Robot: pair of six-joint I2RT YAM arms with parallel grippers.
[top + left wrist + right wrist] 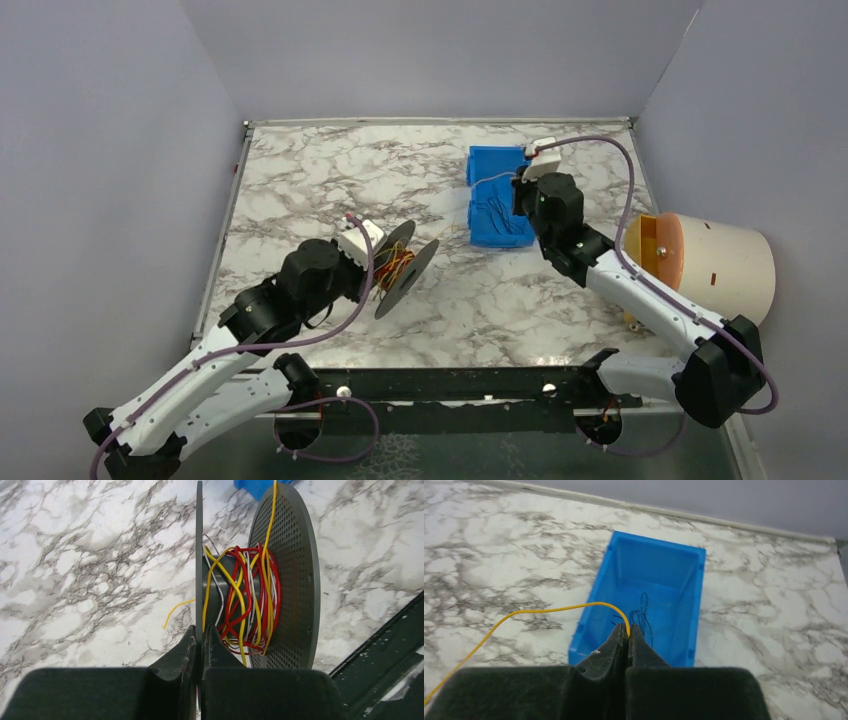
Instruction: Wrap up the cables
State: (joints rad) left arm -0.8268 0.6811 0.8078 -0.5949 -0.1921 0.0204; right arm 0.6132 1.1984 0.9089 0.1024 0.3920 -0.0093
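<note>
Inside blue bin (651, 565), indistinct dark strands (642, 616).

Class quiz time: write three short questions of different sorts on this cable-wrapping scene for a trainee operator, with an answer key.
1. True or false: the right end effector is shut on the yellow cable.
2. What does the left end effector clamp? A) a loose red cable B) a flange of the spool C) nothing
3. Fill in: on the table beyond the right end effector's fingertips lies a ____ bin.

Key: 1 true; 2 B; 3 blue.
</note>
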